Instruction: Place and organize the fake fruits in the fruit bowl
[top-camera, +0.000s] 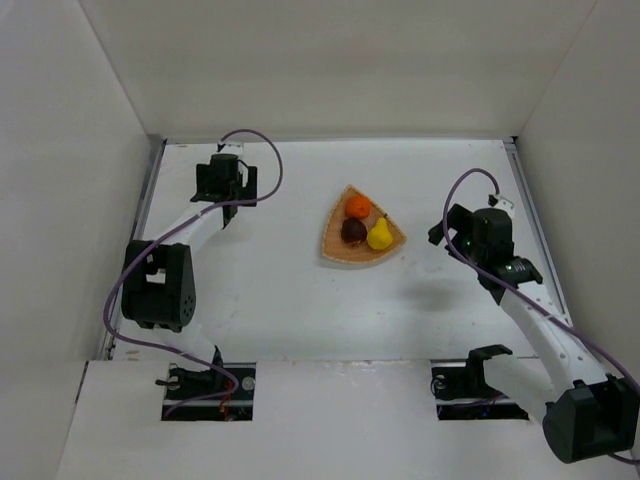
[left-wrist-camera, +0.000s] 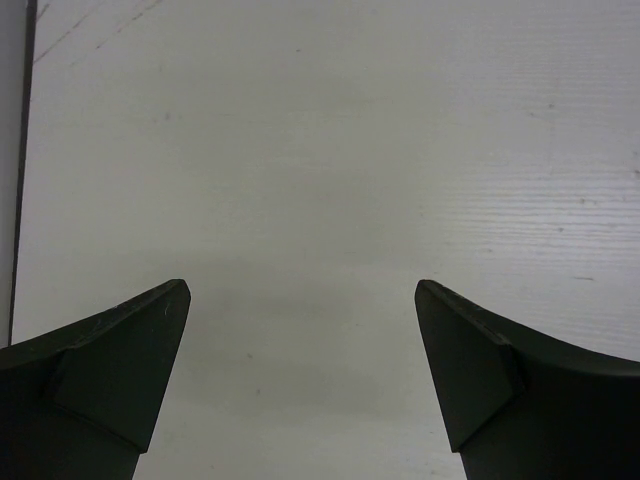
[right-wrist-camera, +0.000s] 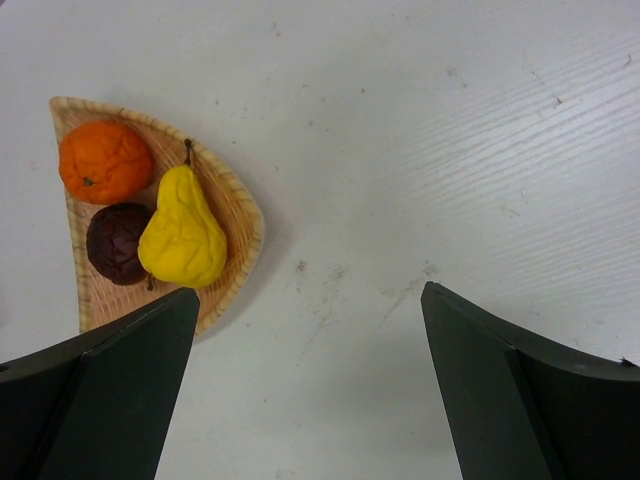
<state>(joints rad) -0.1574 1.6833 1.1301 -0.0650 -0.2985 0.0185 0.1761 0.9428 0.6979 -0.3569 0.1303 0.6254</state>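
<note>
The orange (right-wrist-camera: 104, 161), maroon fruit (right-wrist-camera: 117, 243) and pear (right-wrist-camera: 182, 235) lie together in the woven basket tray (right-wrist-camera: 245, 215); left gripper (left-wrist-camera: 300, 290) and right gripper (right-wrist-camera: 305, 292) both stand spread, empty. The fruits look light, probably stiff; pinch across their bellies

Left arm (top-camera: 193, 228) and right arm (top-camera: 528, 322), jaws wide apart

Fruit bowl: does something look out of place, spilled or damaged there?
Nothing stands out. The orange fruit, the maroon fruit and the yellow pear all lie inside the fruit bowl, close together; none is on the table.
</note>
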